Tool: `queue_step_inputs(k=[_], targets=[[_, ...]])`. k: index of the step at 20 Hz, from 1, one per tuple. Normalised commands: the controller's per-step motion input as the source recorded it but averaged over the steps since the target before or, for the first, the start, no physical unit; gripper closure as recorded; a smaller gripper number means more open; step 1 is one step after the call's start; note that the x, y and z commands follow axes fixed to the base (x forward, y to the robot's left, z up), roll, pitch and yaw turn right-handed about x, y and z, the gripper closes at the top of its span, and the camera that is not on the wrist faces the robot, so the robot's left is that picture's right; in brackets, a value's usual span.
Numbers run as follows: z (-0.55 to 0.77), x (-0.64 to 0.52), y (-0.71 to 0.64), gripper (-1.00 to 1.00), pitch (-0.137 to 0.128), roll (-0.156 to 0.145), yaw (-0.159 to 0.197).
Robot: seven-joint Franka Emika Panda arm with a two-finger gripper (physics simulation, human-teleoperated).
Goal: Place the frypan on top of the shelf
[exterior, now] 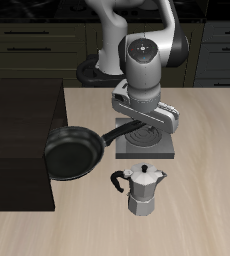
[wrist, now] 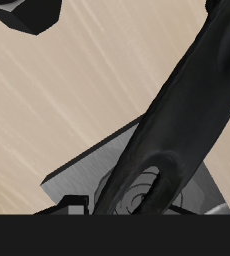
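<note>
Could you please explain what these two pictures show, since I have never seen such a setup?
This is a simulated robot arm at a light wooden table. One picture looks down from the front; the other comes from a camera on the arm's wrist. The end effector holds the long handle of a round glossy black frypan, lifted beside a dark flat-topped shelf. Below the arm lies a flat grey square stove plate, and nearer the front edge stands a silver moka pot. The wrist view shows the handle up close.

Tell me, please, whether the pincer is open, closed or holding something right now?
Pincer: closed on the long straight handle of the round, glossy black frypan, which looks lifted.
</note>
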Motion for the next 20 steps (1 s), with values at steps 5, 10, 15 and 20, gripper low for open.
queue_step_inputs(k=[5,10,15,20], targets=[[0.02,-0.09,0.1,1.0,-0.009,0.014,0.025],[0.07,-0.12,0.06,1.0,-0.006,0.002,0.007],[0.1,-0.17,0.1,1.0,-0.024,0.005,0.036],[0.15,-0.15,0.09,1.0,-0.024,-0.003,0.028]])
